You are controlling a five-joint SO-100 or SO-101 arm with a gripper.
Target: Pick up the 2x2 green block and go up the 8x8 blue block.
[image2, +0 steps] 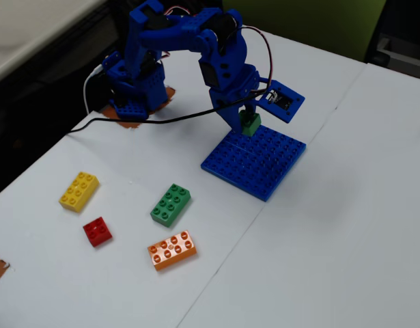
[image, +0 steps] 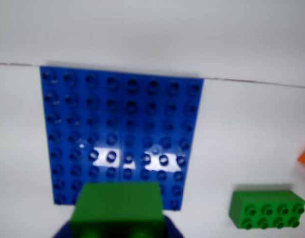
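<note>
My gripper [image2: 248, 121] is shut on the 2x2 green block [image2: 250, 124] and holds it just above the back edge of the 8x8 blue block [image2: 255, 159], a flat studded blue plate on the white table. In the wrist view the green block [image: 118, 207] fills the bottom centre between the blue jaws, with the blue plate [image: 121, 134] spread out beyond it. Whether the block touches the plate I cannot tell.
A longer 2x4 green brick [image2: 171, 203] lies left of the plate and shows in the wrist view [image: 267, 208]. An orange brick [image2: 172, 249], a red brick [image2: 98, 231] and a yellow brick [image2: 79, 190] lie further left. The arm's base [image2: 134, 85] stands at the back.
</note>
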